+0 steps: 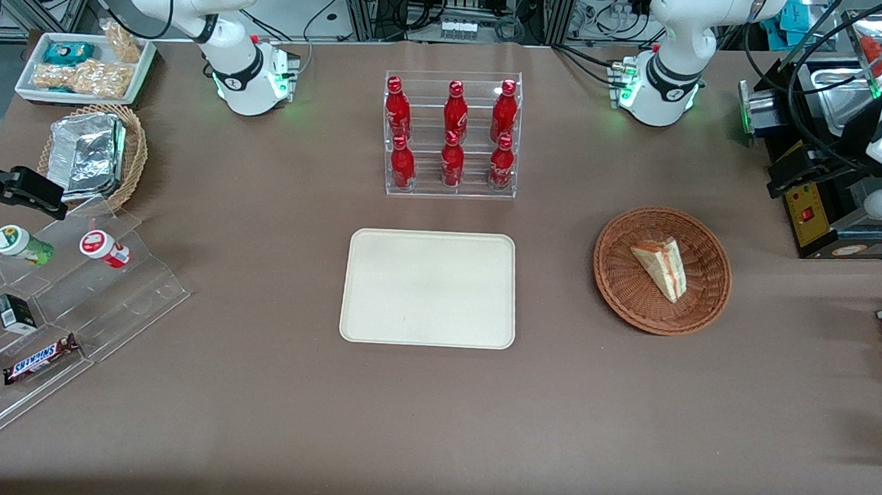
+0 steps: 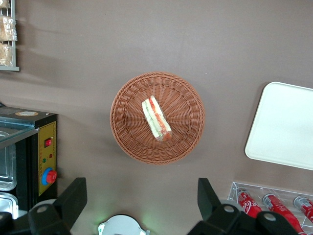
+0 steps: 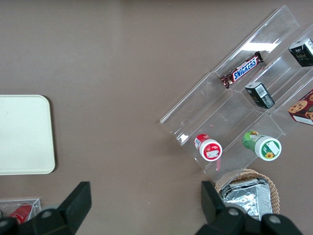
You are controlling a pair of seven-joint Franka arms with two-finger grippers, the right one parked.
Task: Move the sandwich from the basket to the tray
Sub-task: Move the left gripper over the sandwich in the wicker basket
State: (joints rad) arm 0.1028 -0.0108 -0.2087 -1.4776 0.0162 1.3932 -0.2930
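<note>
Your working arm (image 1: 671,59) is glossy white with rounded joints, a black ring at its base and green lights glowing beside it. Black cables trail from that base, and your gripper (image 2: 142,200) has two matte black fingers (image 2: 73,198), wide apart, each with a round silver screw.

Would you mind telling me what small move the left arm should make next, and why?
Probably lower the open end effector toward the sandwich: it hangs high above the basket, holding nothing, and the tray has nothing on it.
</note>
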